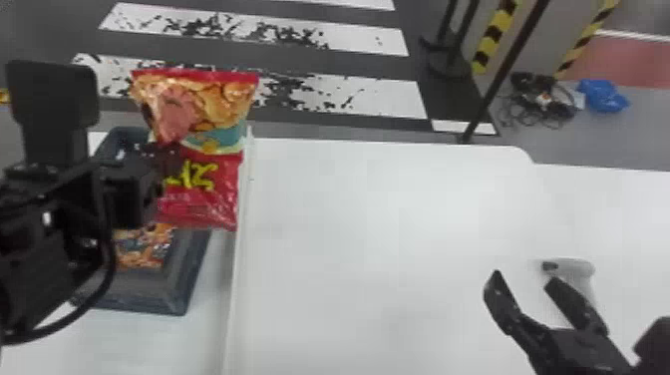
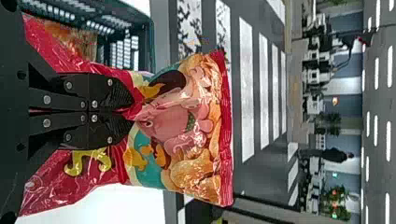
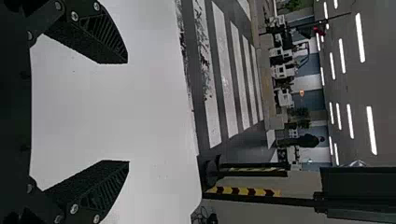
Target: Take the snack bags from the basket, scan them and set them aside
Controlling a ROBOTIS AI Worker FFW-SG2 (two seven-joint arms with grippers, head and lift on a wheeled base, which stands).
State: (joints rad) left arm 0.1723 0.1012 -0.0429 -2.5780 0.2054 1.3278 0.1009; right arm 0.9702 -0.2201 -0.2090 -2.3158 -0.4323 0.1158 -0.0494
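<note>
In the head view my left gripper (image 1: pixel 162 154) holds a red snack bag (image 1: pixel 214 187) upright above the right side of the dark basket (image 1: pixel 172 294). Another snack bag (image 1: pixel 142 247) lies inside that basket. The left wrist view has the gripper (image 2: pixel 128 112) shut on the middle of the held snack bag (image 2: pixel 187 135), pinching its film. On the right, my right gripper (image 1: pixel 521 284) stands open over the white table, its fingers apart with nothing between them; the right wrist view also shows the gripper (image 3: pixel 127 112) open. A light grey scanner (image 1: pixel 573 269) lies just beyond its fingers.
The white table (image 1: pixel 379 224) spans the middle and right, with a raised white edge (image 1: pixel 242 239) running between it and the basket's side. Beyond the table's far edge are a dark pole (image 1: pixel 503 75), cables (image 1: pixel 543 102) and a blue bag (image 1: pixel 603 95) on the floor.
</note>
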